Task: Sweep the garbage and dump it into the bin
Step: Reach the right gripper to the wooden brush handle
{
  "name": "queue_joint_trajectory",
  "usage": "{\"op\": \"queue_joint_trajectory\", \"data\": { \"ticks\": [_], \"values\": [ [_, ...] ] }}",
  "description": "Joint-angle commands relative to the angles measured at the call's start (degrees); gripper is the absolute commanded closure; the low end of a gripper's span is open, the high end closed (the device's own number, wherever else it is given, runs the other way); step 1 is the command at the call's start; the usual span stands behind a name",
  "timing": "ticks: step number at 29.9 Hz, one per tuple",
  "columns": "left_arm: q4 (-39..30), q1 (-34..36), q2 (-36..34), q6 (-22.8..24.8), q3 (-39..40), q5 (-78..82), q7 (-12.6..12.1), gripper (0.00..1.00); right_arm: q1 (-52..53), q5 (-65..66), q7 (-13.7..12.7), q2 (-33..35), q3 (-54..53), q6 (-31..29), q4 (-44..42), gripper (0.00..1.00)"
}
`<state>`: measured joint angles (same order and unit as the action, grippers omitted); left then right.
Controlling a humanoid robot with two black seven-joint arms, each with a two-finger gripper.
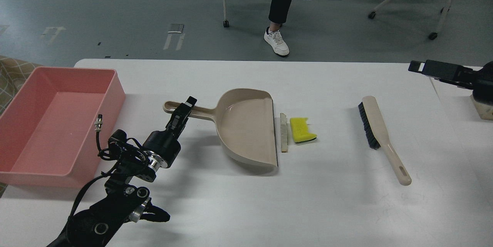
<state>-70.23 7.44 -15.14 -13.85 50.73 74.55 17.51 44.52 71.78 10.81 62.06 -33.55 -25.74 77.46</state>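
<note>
The yellow sponge piece and the thin grey-beige stick lie side by side on the white table. The beige dustpan lies just left of them, its open lip almost touching the stick. My left gripper is shut on the dustpan's handle. The pink bin stands at the far left and looks empty. My right gripper hovers at the right edge, above and right of the brush; its fingers cannot be told apart.
A beige brush with black bristles lies at an angle right of the sponge. A beige block sits on the neighbouring table at far right. A seated person's legs and chairs are beyond the table.
</note>
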Motion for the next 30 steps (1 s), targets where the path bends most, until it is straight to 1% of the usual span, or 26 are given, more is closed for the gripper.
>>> {"op": "queue_joint_trajectory", "data": {
  "ticks": [1,5,8,11,12,13,14,15,17,18,19,21,23,24,26,27,28,30],
  "values": [
    [0.2,0.0,0.2,0.0,0.0,-0.2,-0.1,0.92,-0.8,-0.1,0.8,0.9,0.5,-0.5,0.1,0.0],
    [0.4,0.1,0.4,0.0,0.1,-0.3,-0.1,0.92,-1.9,0.2,0.7,1.9,1.1,-1.3,0.7,0.0],
    [0.4,0.2,1.1,0.0,0.0,-0.3,-0.1,0.92,-2.4,0.1,-0.6,2.0,2.1,-1.6,2.2,0.03],
    [0.5,0.2,1.3,0.0,0.1,-0.5,-0.1,0.92,-3.1,0.0,-4.9,2.0,2.8,-1.9,4.5,0.1],
    [0.5,0.2,1.3,0.0,0.1,-0.5,-0.1,0.92,-3.8,0.0,-8.2,2.0,3.1,-1.9,5.9,0.14],
    [0.5,0.2,1.3,0.0,0.1,-0.5,-0.1,0.92,-4.3,-0.1,-10.9,1.9,3.1,-1.9,7.3,0.17],
    [0.5,0.2,1.3,0.0,0.1,-0.5,-0.1,0.92,-4.4,-0.1,-11.8,1.9,3.1,-1.9,8.1,0.17],
    [0.5,0.2,1.4,0.0,0.2,-0.5,-0.1,0.92,-4.9,-0.1,-13.4,1.9,3.1,-1.9,9.5,0.18],
    [0.5,0.2,1.4,0.0,0.2,-0.5,-0.1,0.92,-5.4,-0.1,-15.1,1.8,3.2,-1.9,10.7,0.21],
    [0.5,0.2,1.5,0.0,0.2,-0.5,-0.1,0.92,-5.7,-0.1,-17.6,1.8,3.2,-1.9,11.9,0.22],
    [0.5,0.3,1.6,0.0,0.2,-0.5,-0.1,0.92,-5.8,-0.1,-19.1,1.6,3.2,-1.8,12.6,0.23],
    [0.5,0.4,2.2,0.0,0.1,-0.5,-0.1,0.92,-6.0,-0.1,-24.1,1.5,3.3,-1.2,14.6,0.27],
    [0.5,0.4,2.3,0.0,0.1,-0.5,-0.1,0.92,-6.1,-0.1,-25.8,1.5,3.3,-1.1,15.3,0.28],
    [0.5,0.3,2.4,0.0,0.1,-0.5,-0.1,0.92,-6.4,-0.1,-26.8,1.4,3.3,-1.0,15.6,0.3],
    [0.5,0.3,2.5,0.0,0.1,-0.5,-0.1,0.92,-6.8,-0.1,-27.6,1.4,3.2,-0.9,15.9,0.32],
    [0.5,0.3,2.7,0.0,0.1,-0.5,-0.1,0.92,-6.9,-0.1,-27.6,1.4,3.4,-1.0,16.1,0.35],
    [0.5,0.2,2.7,0.0,0.1,-0.5,-0.1,0.92,-6.9,-0.1,-27.6,1.4,3.5,-1.0,16.4,0.36],
    [0.5,0.1,2.7,0.0,0.1,-0.5,-0.1,0.92,-7.7,-0.1,-27.6,1.3,3.5,-1.0,16.8,0.42]
  ]
}}
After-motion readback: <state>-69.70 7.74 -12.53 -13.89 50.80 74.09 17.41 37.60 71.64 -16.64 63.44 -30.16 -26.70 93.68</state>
